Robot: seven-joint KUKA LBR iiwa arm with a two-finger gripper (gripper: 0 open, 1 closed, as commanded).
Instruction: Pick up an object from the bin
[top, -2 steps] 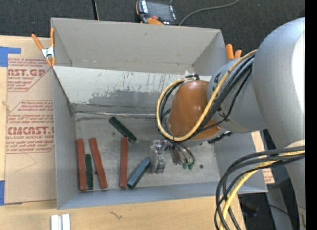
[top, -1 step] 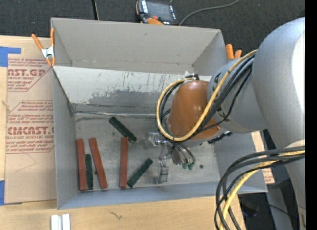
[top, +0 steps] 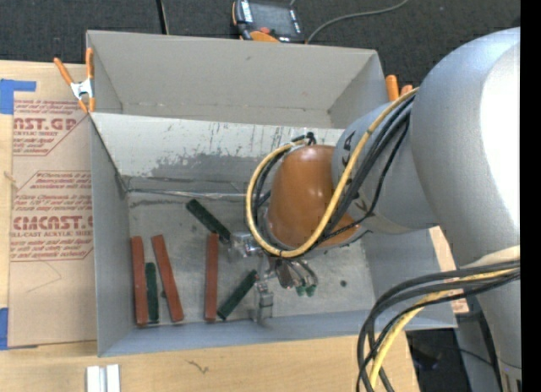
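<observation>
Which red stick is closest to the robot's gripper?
The red-brown stick set apart on the right, just left of the gripper. The leftmost stick and its neighbour lie farther off, a green stick between them.

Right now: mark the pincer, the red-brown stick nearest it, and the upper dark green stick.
pincer (top: 265, 299): camera view, its lower end.
red-brown stick nearest it (top: 210, 276): camera view, mid-length.
upper dark green stick (top: 208, 218): camera view, mid-length.
</observation>
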